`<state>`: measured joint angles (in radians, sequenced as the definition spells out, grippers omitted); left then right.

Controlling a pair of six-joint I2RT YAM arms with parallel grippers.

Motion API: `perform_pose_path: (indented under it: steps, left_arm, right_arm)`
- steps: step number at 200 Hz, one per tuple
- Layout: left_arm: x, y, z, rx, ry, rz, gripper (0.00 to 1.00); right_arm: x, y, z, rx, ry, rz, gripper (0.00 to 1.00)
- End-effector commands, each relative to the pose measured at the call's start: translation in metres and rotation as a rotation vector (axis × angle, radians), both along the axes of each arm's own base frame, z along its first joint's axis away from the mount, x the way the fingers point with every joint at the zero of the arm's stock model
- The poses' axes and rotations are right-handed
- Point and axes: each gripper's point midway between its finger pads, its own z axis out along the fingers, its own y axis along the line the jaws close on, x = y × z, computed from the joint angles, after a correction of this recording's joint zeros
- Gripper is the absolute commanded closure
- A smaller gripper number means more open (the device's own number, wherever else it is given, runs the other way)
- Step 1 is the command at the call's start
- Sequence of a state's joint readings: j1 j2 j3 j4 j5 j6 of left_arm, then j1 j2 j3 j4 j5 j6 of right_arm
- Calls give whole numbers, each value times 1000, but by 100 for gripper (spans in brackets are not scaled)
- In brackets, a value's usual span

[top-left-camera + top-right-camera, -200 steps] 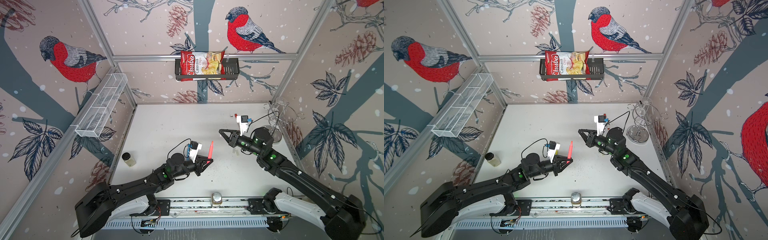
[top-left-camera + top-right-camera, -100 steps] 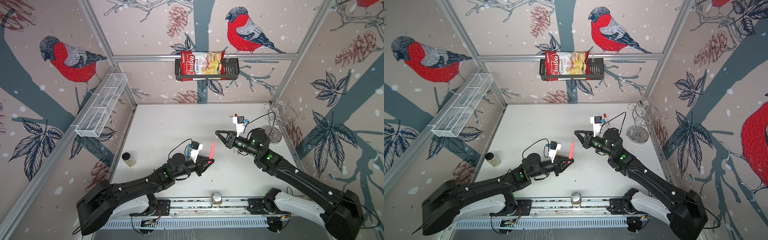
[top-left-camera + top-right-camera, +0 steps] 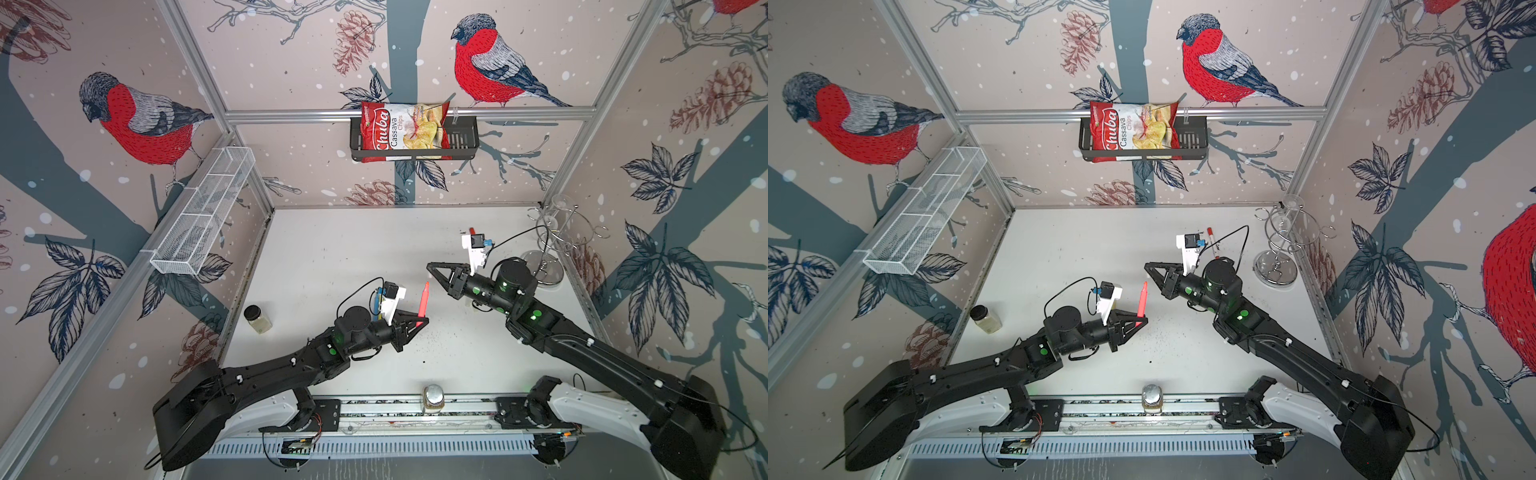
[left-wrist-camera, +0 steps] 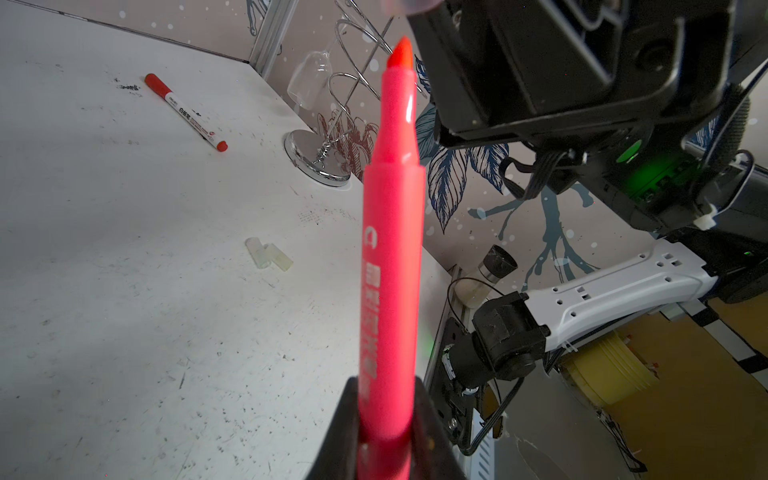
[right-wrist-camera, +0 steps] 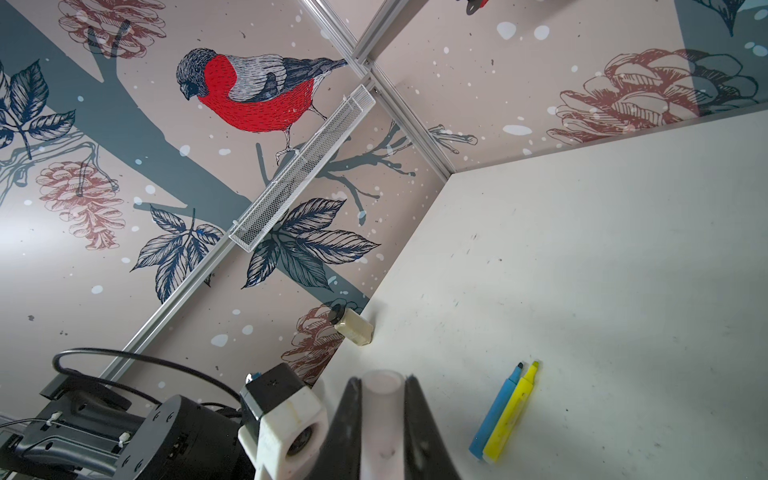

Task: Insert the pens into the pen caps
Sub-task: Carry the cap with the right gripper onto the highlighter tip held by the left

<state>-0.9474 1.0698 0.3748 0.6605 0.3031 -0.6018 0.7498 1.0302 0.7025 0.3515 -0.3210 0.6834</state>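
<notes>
My left gripper [image 3: 421, 323] [image 4: 384, 415] is shut on the lower barrel of a pink-red pen [image 3: 423, 298] [image 4: 392, 249], which stands upright with its bare tip up. My right gripper [image 3: 430, 266] [image 5: 382, 380] is shut on a translucent whitish pen cap [image 5: 382, 415] with its open end facing down, and hovers just above and right of the pen's tip. A blue pen [image 5: 496, 411] and a yellow pen [image 5: 513, 415] lie side by side on the table. A white pen with a red cap [image 4: 185, 111] [image 3: 1212, 241] lies at the back right. Two loose translucent caps [image 4: 268, 253] lie together on the table.
A chrome wire glass rack [image 3: 544, 249] stands at the back right corner. A small jar [image 3: 257, 319] sits by the left wall and another jar [image 3: 433, 398] on the front rail. A white mesh basket [image 3: 203, 216] hangs on the left wall, a chips bag [image 3: 401, 131] at the back.
My right gripper, with the cap in it, has moved left and closer to the pen's tip. The left gripper and its pen have barely shifted.
</notes>
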Motion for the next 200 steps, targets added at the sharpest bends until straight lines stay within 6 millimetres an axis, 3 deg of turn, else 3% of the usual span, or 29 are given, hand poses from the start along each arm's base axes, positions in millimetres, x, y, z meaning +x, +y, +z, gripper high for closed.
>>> perform_pose_path:
  steps: [1,200]
  left_arm:
    - [2,-2,20,-55,-53,4,100]
    - [6,-1,24,-60,-60,31,100]
  right_arm:
    - [-1,1,9,29,-26,3,92]
    - [-11,7,3,26,-22,28,93]
